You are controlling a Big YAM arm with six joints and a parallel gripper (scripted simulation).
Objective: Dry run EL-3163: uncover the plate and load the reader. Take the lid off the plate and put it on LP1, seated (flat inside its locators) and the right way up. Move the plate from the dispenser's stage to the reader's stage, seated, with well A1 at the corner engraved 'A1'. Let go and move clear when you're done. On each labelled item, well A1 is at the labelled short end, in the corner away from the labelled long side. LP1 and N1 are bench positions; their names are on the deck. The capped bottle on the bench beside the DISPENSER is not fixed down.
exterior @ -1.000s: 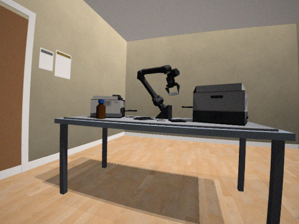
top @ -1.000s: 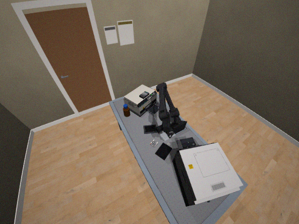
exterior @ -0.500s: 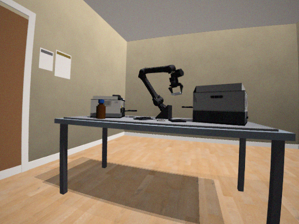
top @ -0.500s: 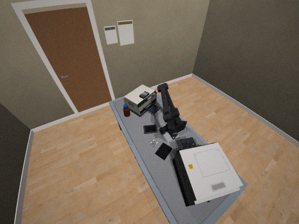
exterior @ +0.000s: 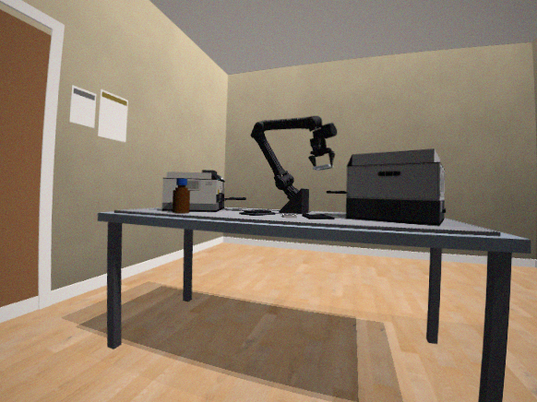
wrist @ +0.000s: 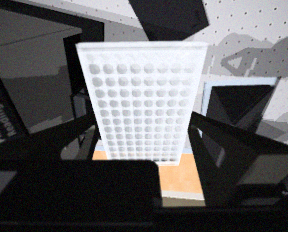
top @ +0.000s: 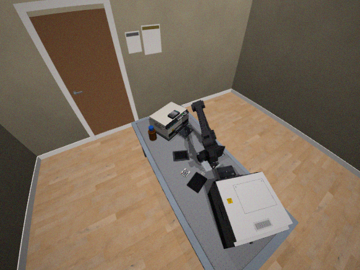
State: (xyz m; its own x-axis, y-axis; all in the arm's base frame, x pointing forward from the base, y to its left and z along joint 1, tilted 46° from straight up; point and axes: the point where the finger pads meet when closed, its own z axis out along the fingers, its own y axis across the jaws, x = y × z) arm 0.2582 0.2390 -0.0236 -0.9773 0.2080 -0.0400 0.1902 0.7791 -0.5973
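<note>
One well plate (top: 206, 166) (exterior: 323, 167) (wrist: 145, 100) is off the stages and in the air; we find the gripper (top: 212, 165) (exterior: 321, 161) (wrist: 143, 116) pinching it between its two fingers, set wide to suit its width. We see it above the table (top: 176, 195) (exterior: 277, 229), near the reader (top: 253, 198) (exterior: 392, 186) (wrist: 35, 70), but not over a seat. Its rows of wells show in the wrist view and we make out no lid on top, so we judge the uncovering done. Where the lid lies we cannot confirm: the rimmed dark holder (top: 180, 155) (exterior: 256, 212) may carry it, but the deck names are unreadable and a clear lid would hardly show, so its seating on LP1 is unverified. The dispenser's stage (top: 186, 131) (exterior: 237, 198) appears without a plate, and the reader's stage (top: 226, 171) (exterior: 336, 192) waits unloaded. Beside the dispenser (top: 167, 114) (exterior: 198, 195), the capped bottle (top: 152, 134) (exterior: 181, 201) stands upright. We judge the transfer partly complete; remaining are alignment over the reader's stage, lowering, seating and release. We cannot identify well A1, so its corner needs checking before we lower.
</note>
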